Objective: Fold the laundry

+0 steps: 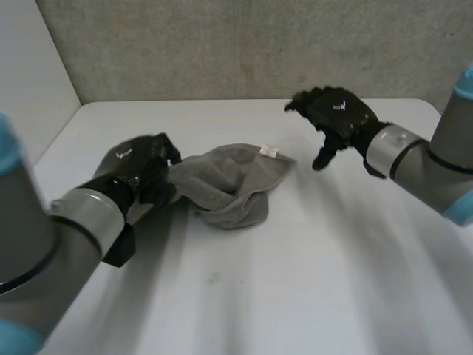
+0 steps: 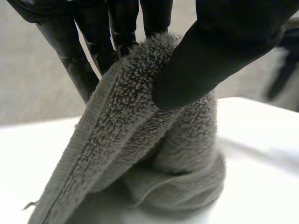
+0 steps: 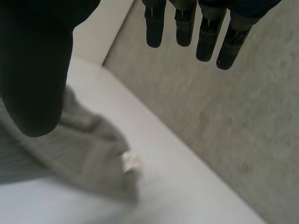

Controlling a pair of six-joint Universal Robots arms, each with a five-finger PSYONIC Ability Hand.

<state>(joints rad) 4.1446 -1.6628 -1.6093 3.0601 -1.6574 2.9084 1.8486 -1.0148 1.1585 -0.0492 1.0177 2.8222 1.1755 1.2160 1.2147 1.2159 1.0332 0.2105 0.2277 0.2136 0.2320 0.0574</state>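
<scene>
Our left hand [image 2: 210, 56] clamps the grey towel [image 1: 236, 188] at its left edge, thumb against fingers.
It hangs crumpled above the table's [image 1: 310, 281] middle, toward the far edge. Our right hand [image 1: 336, 115] hovers by the labelled corner [image 1: 269, 151], fingers apart, holding nothing. We should take that corner, then pull both ends apart and flatten before any fold.
</scene>
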